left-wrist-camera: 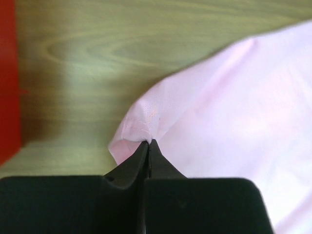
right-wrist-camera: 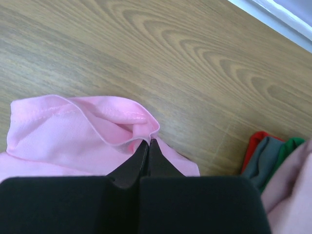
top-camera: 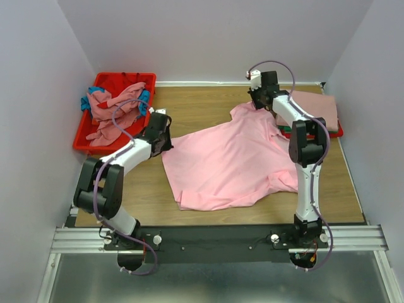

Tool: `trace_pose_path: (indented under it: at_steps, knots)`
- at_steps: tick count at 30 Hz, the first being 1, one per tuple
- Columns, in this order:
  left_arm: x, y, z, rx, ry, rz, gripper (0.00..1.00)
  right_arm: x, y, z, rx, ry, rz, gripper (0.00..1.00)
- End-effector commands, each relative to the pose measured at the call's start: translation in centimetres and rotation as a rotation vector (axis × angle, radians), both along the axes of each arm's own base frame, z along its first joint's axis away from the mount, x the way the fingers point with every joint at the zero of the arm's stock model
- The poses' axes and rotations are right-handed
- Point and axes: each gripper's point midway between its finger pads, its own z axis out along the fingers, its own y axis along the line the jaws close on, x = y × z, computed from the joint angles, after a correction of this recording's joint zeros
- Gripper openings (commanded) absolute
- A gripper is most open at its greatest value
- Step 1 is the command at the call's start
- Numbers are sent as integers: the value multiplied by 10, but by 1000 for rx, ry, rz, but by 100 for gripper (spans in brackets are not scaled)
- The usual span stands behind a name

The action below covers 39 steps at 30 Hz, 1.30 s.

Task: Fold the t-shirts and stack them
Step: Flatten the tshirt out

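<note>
A bright pink short-sleeved cloth t-shirt point(top-camera: 233, 161) is lying spread open and unfolded across the middle of the light brown wooden table point(top-camera: 208, 104), filling the centre of the top view. The left gripper point(left-wrist-camera: 148, 142) is pressing its fingers fully together on a bunched corner of this shirt at the centre left. The right gripper point(right-wrist-camera: 147, 141) is likewise clamping shut on a hemmed edge of it at the upper centre right. Both are gripping the same shirt, and no fold is showing in it yet, so I am judging that its first fold is only being set up.

As for finished work, a stack of folded t-shirts point(top-camera: 315, 107) is sitting at the upper right of the top view with a dusty rose one on top. In the lower right of the right wrist view, red, grey-teal and green layers are peeking out beneath it.

As for what is waiting, a red plastic bin point(top-camera: 123, 77) at the upper left is holding crumpled dusty rose and teal cloth point(top-camera: 110, 110).

Counting: one pink shirt is lying on the table and one stack is showing four coloured layers. One bin is holding cloth of two colours, though the number of shirts in that tangle cannot be told. The task is looking roughly half done.
</note>
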Motion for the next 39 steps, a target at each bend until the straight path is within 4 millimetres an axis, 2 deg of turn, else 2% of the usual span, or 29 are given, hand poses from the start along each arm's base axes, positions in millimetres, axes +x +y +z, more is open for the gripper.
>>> trace_pose_path:
  at_steps: [1,2,4,5,7,8,9,10,11,12,15,17,21,22,23,24,27,29,33,39]
  knots:
    - [-37,-35,-6,-178,48,-124,4,-2,-10,24,27,-41,-3,0]
    - [-51,-42,-15,-205,81,-148,4,-4,-12,25,31,-40,-5,1]
    - [-64,-47,-22,-222,110,-173,5,-6,-13,24,32,-35,-6,0]
    - [-72,-48,-29,-222,133,-181,11,-6,-15,24,32,-35,-9,0]
    - [-80,-50,-26,-224,138,-190,25,-9,-13,23,34,-28,-4,0]
    - [-79,-46,-21,-199,118,-170,38,-10,-14,22,34,-27,-4,1]
    - [-82,-46,-15,-190,110,-162,43,-11,-14,23,35,-26,-5,0]
    - [-78,-44,5,-195,50,-151,45,-11,-14,23,36,-25,-4,0]
    - [-77,-36,12,-168,25,-117,47,-13,-13,22,36,-22,-1,0]
    - [-73,-30,31,-161,-33,-88,47,-13,-13,22,37,-23,-1,0]
    - [-64,-9,55,-99,-119,-5,51,-12,-13,22,40,-22,-2,0]
    - [-62,-2,60,-72,-146,4,54,-12,-13,22,43,-22,-2,0]
    - [-57,-6,42,-43,-95,-50,54,-13,-11,19,51,-13,-1,0]
    - [-55,-7,29,-28,-58,-60,54,-13,-11,19,51,-13,-1,0]
    - [-52,-8,28,-10,-55,-85,53,-13,-12,17,51,-10,-3,0]
    - [-50,-8,17,12,-24,-94,53,-14,-11,16,51,-9,-1,0]
    - [-38,-3,14,85,-13,-104,53,-15,-11,13,50,-3,1,0]
    - [-28,-2,21,110,-32,-109,53,-15,-11,13,50,-3,1,0]
    - [-18,2,17,177,-10,-127,53,-14,-11,10,48,2,2,0]
    - [-21,-6,-14,192,86,-208,52,-15,-11,9,50,5,2,0]
